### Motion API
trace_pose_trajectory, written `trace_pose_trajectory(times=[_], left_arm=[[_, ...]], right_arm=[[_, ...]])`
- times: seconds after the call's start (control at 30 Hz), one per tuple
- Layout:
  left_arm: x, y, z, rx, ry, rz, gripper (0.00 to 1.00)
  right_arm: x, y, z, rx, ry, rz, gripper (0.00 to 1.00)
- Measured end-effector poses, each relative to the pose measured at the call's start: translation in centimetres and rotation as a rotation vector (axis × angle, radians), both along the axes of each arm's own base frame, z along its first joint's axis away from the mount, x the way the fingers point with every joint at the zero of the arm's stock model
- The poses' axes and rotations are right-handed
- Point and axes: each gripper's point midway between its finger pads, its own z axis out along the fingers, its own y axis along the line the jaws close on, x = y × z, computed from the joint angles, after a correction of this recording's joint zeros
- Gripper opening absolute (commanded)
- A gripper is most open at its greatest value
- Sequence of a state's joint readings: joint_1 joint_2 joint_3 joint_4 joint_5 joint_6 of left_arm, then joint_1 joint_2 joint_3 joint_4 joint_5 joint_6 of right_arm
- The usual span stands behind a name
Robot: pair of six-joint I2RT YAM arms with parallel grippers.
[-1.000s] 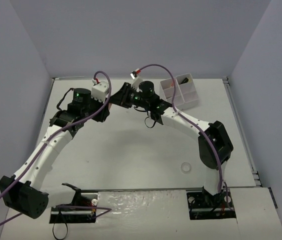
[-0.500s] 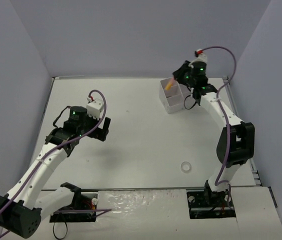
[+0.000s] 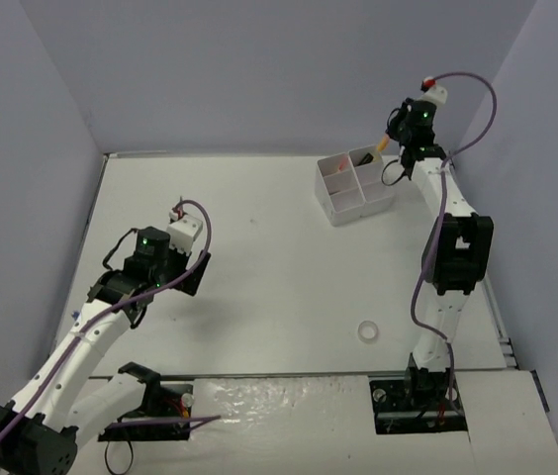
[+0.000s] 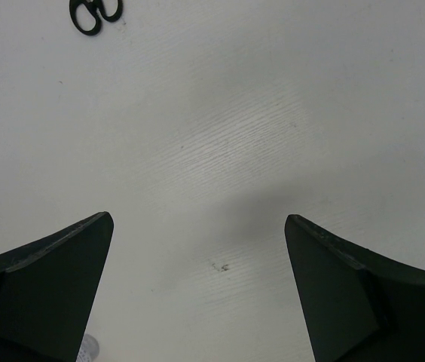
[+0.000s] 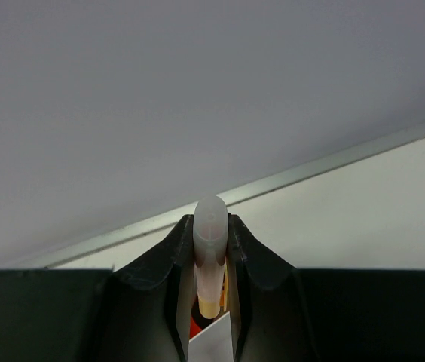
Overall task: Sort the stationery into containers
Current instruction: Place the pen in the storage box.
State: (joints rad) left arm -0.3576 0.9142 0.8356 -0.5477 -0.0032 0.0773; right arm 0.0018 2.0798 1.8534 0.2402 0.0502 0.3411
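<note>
Over by the far right corner of the counter (image 3: 259, 257), the right arm stands tall with its end effector (image 3: 390, 137) raised by the far rim of the white organiser box (image 3: 356, 206). Its fingers are pinched narrow on a peach highlighter (image 3: 383, 144). From the overhead view the highlighter tilts, with its lower end pointing toward the box. I cannot tell whether it hangs over a compartment or just outside the rim. In the right wrist view the highlighter (image 5: 211, 249) sits squarely between the two black fingers (image 5: 254, 264). Its pale, translucent cap pokes out past the tips, and the grey wall and the counter's back edge lie beyond.

The organiser box sits askew near the back of the counter. Something dark (image 3: 366, 156) lies in one far compartment and something reddish (image 3: 341, 168) in the one beside it, both too small to name. A white tape ring (image 3: 366, 330) lies alone on the counter, well apart from the box and nearer the right arm's base.

On the left side, the left end effector (image 3: 198, 269) hangs over bare counter with its fingers spread wide and holding nothing. In its wrist view the two dark fingertips (image 4: 77, 249) frame an open stretch of surface. Small black scissors (image 4: 96, 11) lie at the top edge of that view, well clear of the fingers.
</note>
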Motion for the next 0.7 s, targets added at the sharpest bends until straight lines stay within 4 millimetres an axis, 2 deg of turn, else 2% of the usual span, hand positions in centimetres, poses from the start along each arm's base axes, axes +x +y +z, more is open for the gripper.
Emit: trace_pose_trajectory(times=[0.13,0.23,0.53,0.57,0.63,0.7], left_arm=[[0.1,0.3,-0.4,0.015,-0.001,0.008,0.97],[0.2,0.5,-0.3,0.028,-0.01,0.007,0.97],[0.4,1.0,-0.8,0.045,-0.017,0.018,0.97],[0.3,1.1,-1.0,0.048,-0.014,0.018,0.97],[0.3,1.2,-1.2,0.052,-0.009,0.021,0.97],[0.3,1.3,-1.3,0.056,-0.008,0.021,0.97]], right_arm=[[1.0,1.1,-5.3,0.043,0.079,0.026,0.0],[1.0,2.0,-7.1,0.074,0.097,0.052,0.0],[1.6,5.1,-6.0,0.117,0.02,0.136,0.02],[1.5,5.4,-6.1,0.119,0.019,0.141,0.06],[1.4,5.9,-6.5,0.121,0.022,0.149,0.32],[1.2,6.5,-7.0,0.122,0.035,0.159,0.49]])
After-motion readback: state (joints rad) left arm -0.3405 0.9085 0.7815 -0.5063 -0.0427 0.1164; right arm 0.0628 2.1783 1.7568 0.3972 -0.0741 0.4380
